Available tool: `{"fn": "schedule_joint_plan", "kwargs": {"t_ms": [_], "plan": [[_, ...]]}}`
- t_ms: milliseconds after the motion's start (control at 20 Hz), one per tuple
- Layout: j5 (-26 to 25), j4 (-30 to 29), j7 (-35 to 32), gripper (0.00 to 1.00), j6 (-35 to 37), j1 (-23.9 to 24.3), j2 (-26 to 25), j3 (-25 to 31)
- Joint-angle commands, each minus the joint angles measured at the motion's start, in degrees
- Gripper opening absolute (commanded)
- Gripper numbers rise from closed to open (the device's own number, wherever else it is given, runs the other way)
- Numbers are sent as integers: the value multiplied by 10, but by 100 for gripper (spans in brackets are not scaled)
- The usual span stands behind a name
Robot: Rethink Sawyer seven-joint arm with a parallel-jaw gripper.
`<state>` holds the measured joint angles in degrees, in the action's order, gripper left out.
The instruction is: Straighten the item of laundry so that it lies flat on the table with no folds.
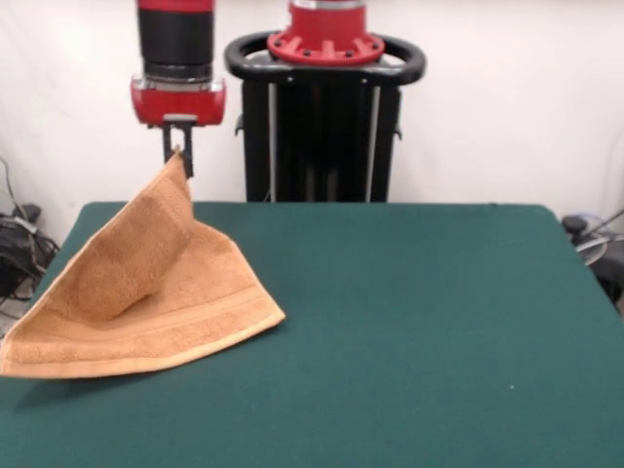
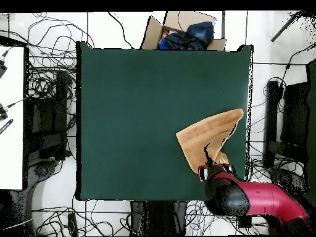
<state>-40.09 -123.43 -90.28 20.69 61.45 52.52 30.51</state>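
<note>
At the counter's [image 1: 409,322] left edge in the front view, the towel [image 1: 146,302] rises like a tent. Its lower edge rests on the counter, and one corner comes close to the side. Above, our fingers [image 1: 178,151] pinch the top corner and hold it clear of the surface.

Risks, as we judge them:
1. Releasing here would drop the raised corner onto the rest and form a fold.
2. Pulling further left could drag the towel off the counter.
</note>
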Motion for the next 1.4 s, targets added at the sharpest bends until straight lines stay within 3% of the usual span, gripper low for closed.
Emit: {"fn": "schedule_joint_plan", "kwargs": {"t_ms": [50,300,500,700,1050,1400], "plan": [[4,-25,115,0,11,92,-157,137],[3,-12,134,0,36,148,-249,195],[-20,2,154,0,58,174,-302,207],[-39,15,165,0,78,176,-296,204],[-22,29,201,0,124,200,-288,230],[-22,76,266,0,159,217,-326,232]]}}
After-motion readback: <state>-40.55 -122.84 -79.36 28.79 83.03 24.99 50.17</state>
